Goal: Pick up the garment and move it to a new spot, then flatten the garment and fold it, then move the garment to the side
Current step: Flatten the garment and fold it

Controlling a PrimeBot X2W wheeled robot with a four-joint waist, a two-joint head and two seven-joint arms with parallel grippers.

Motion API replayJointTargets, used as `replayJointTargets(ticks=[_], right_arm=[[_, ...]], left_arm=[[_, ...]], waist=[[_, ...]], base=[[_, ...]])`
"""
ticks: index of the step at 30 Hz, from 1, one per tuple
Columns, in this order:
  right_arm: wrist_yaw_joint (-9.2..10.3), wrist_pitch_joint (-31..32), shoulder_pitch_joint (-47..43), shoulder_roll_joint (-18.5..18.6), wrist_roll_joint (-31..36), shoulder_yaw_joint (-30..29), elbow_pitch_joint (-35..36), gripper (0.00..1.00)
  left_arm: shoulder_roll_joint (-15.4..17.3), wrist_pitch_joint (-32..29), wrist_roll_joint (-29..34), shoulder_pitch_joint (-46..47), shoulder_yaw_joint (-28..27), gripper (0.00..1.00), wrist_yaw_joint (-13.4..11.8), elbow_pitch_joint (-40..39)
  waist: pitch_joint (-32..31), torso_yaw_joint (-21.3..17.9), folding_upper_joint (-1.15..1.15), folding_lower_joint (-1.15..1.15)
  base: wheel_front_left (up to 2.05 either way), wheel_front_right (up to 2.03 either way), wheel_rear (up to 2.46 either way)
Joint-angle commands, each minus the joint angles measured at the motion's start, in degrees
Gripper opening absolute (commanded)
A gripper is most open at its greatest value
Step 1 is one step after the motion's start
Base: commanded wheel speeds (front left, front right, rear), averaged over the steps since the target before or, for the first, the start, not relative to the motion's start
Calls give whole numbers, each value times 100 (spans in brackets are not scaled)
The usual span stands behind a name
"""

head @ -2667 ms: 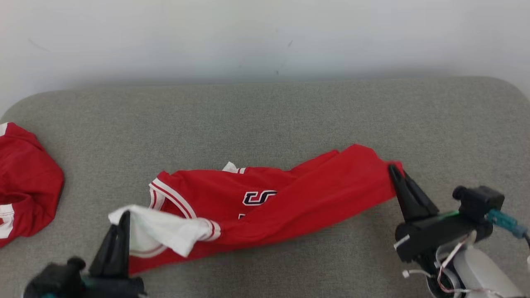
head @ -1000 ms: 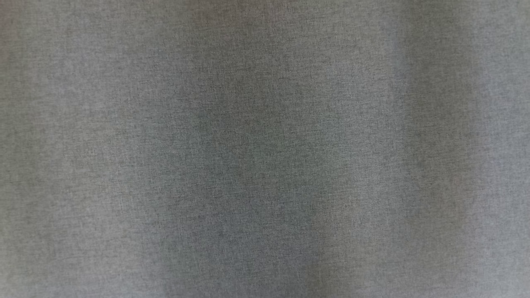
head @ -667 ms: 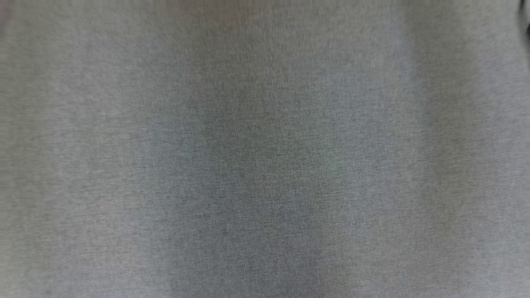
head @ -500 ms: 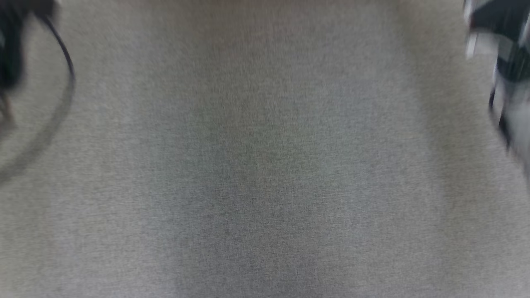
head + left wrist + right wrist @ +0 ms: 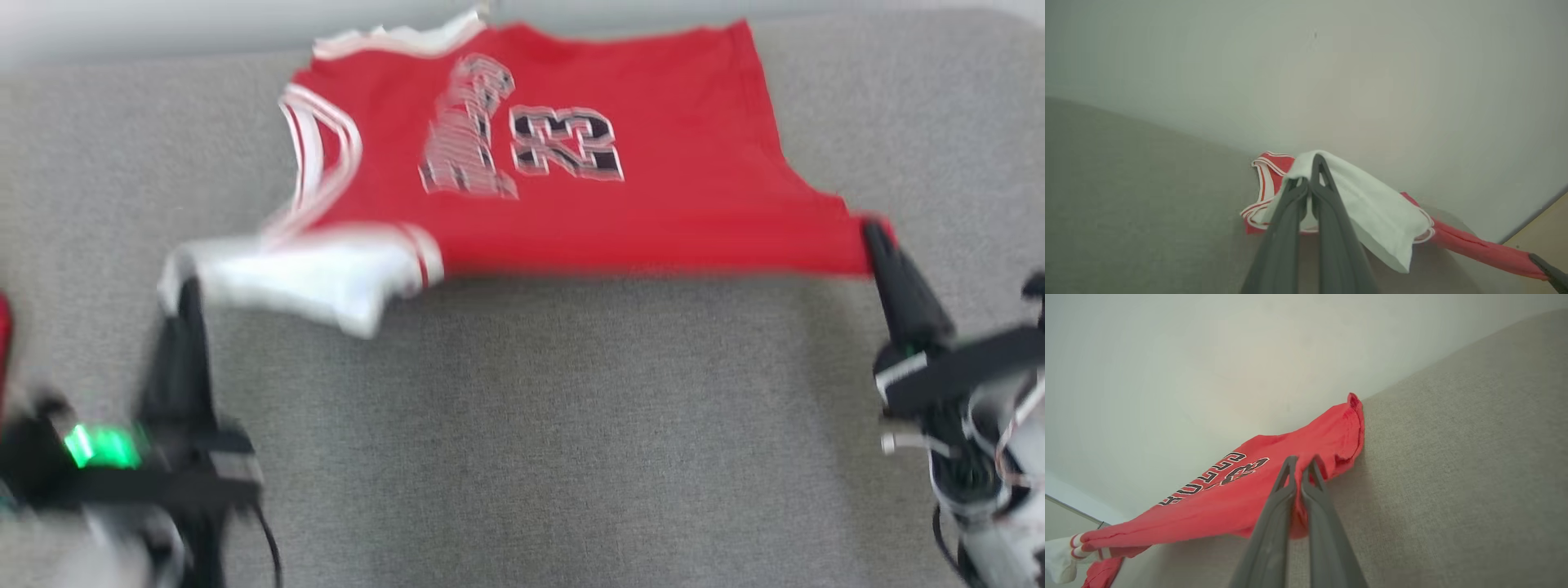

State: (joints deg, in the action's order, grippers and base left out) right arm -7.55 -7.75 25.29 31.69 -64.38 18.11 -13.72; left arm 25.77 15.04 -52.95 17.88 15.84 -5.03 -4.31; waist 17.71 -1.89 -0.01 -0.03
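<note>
The left gripper (image 5: pixel 188 286) and the right gripper (image 5: pixel 873 229) were made of long, dark, tapering parts. A green light (image 5: pixel 98 445) (blurred) was seen behind the left; thin wires (image 5: pixel 1008 429) and a pale forearm (image 5: pixel 996 559) were seen behind the right.

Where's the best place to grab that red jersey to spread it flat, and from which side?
By its two near corners, from the robot's side: the white shoulder flap and the red hem corner. The left gripper and right gripper are shut there, and the edge of the jersey between them runs straight, so the cloth spreads out instead of bunching.
</note>
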Motion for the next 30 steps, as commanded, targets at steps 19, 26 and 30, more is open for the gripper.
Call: replayJointTargets(ticks=[19, 26, 30], right_arm=[[13, 462, -3023, -599, 87, -1194, 201, 0], [13, 776, -3741, -817, 88, -1493, 690, 0], [14, 922, -3755, -945, 144, -1604, 970, 0]], left_arm=[[-1935, 20, 1014, -3240, -701, 0, 675, 689], [-2100, 20, 1193, -3528, -781, 0, 763, 732], [-2094, 20, 1397, -3322, -784, 0, 863, 660]], waist=[[-1127, 363, 1, 3], [-1165, 302, 1, 3], [-1170, 228, 1, 3]], base=[[0, 0, 0], [0, 0, 0], [0, 0, 0]])
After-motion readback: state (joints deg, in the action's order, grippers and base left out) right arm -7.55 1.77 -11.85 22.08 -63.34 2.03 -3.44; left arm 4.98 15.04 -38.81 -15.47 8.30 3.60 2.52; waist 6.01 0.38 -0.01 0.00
